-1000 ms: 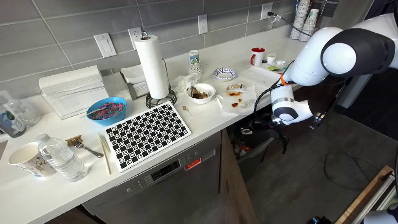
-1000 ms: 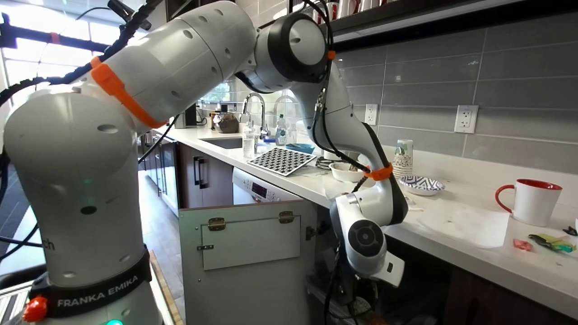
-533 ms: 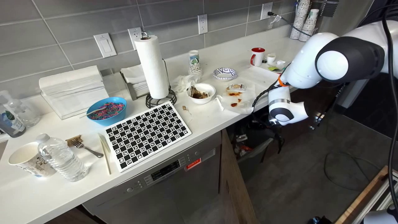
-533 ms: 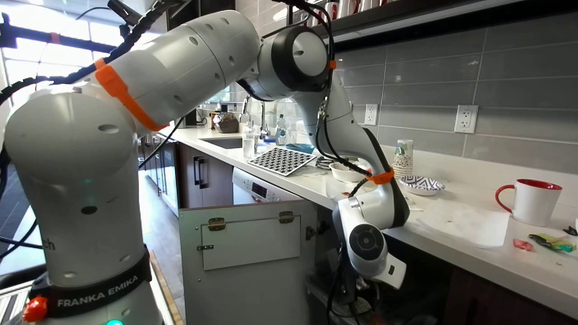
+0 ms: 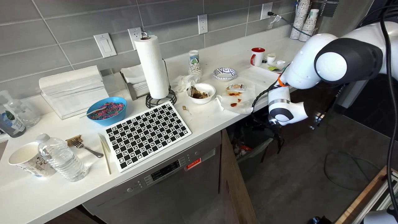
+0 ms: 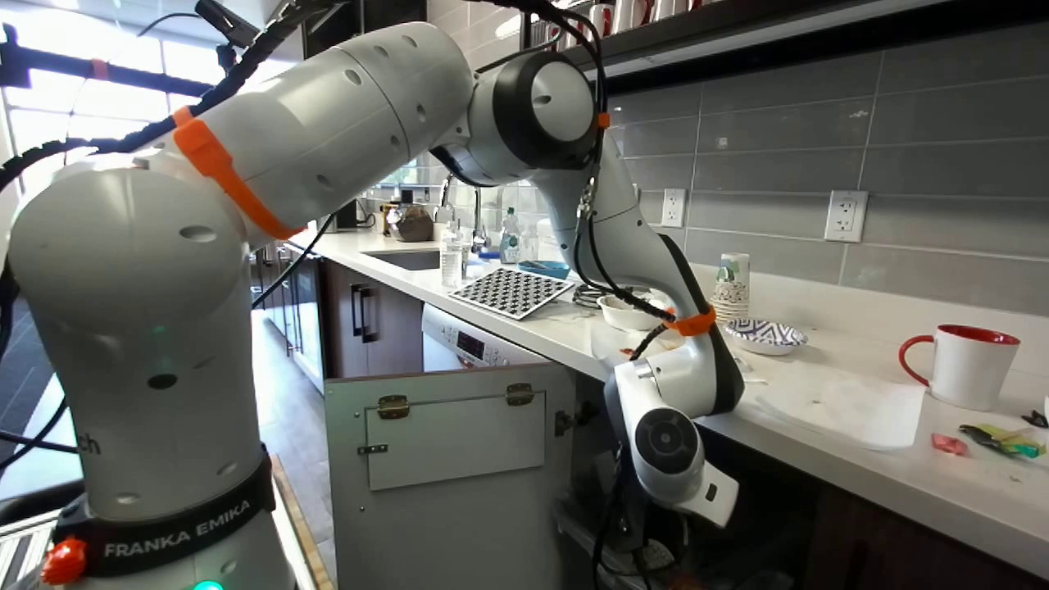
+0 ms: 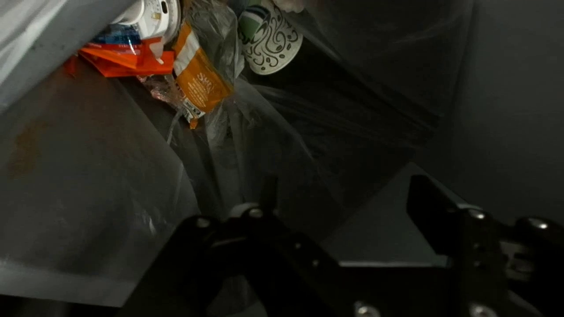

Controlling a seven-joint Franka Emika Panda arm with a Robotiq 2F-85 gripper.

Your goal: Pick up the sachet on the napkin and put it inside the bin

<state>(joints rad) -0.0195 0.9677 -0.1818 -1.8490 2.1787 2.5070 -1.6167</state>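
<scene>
Small white printed sachet (image 5: 238, 87): in an exterior view, lying on flat white paper napkin (image 5: 249, 94).
Dark grey rectangular bin (image 5: 259, 150): below white counter (image 5: 205, 116).
White robot arm (image 6: 377, 98): in an exterior view, bent downward.
Black two-fingered gripper (image 7: 343, 187): wrist view, fingers apart.
Orange plastic wrapper (image 7: 202, 83): inside bin.

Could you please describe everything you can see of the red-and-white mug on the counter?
The mug is plain white outside, with a red rim and a red loop handle, and looks like glazed ceramic. It stands upright on the white counter, handle toward the left in both exterior views. The bottom of its inside is hidden. Whether the small white cup beside it touches it, I cannot tell.
</scene>
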